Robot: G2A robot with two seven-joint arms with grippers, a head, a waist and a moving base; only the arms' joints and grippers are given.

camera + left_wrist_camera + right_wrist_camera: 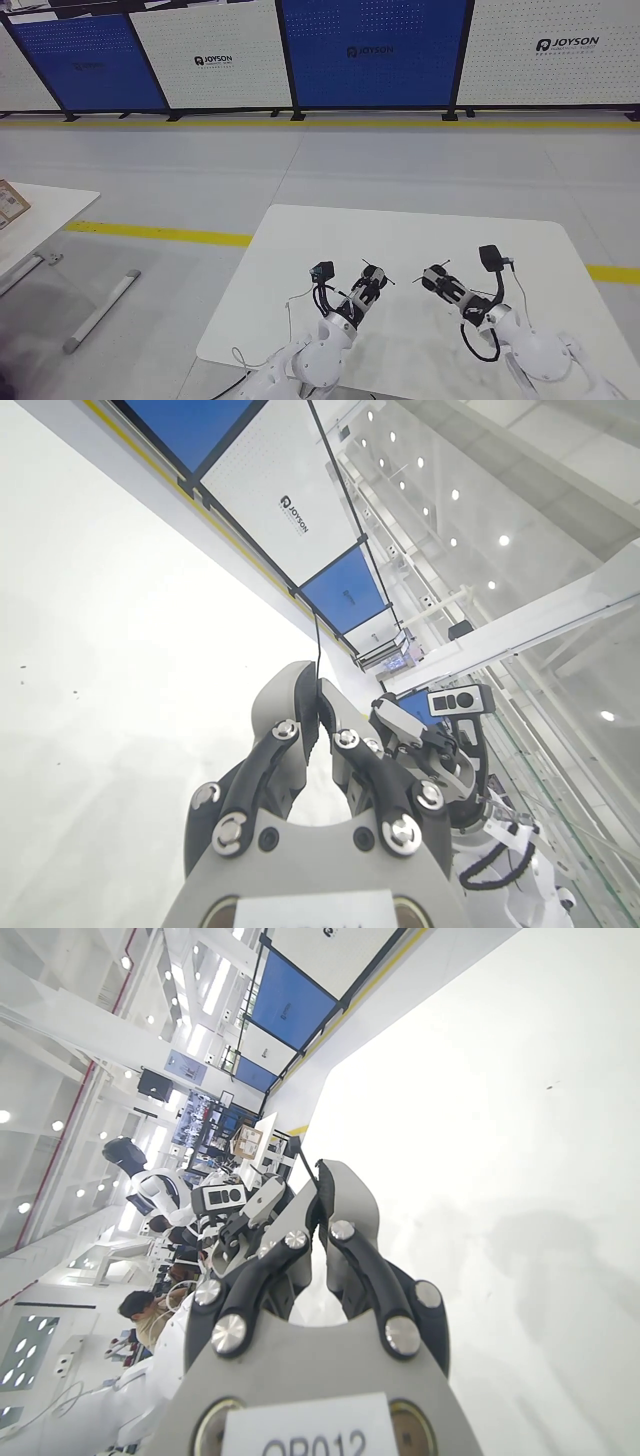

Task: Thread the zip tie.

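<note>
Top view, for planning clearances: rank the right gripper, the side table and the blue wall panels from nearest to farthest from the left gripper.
1. The right gripper, just beside the left gripper.
2. The side table, across the floor at far left.
3. The blue wall panels, at the back.

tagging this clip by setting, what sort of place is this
Probably an industrial hall or robotics test floor: blue and white pegboard partitions, a yellow line on the grey floor, a high ceiling with spotlights.
</note>
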